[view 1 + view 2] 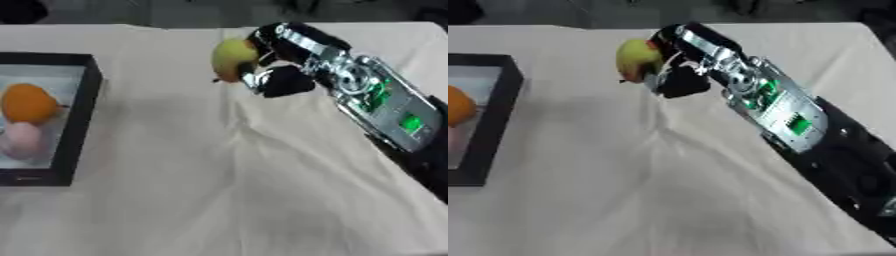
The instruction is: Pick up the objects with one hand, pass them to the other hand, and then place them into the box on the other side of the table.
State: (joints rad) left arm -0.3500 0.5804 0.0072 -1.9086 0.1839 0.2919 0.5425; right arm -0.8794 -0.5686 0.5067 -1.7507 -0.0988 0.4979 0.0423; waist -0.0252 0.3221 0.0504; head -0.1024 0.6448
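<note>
One yellow-green fruit [232, 59] in right hand [278, 65]

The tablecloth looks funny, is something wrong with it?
Only a little. The tablecloth is rumpled, with creases running out from under the right hand, which holds a yellow fruit. Nothing is spilled or broken. The black box sits flat.

A lab-like test setup: a table [219, 200] draped in plain wrinkled cloth against dark floor.
</note>
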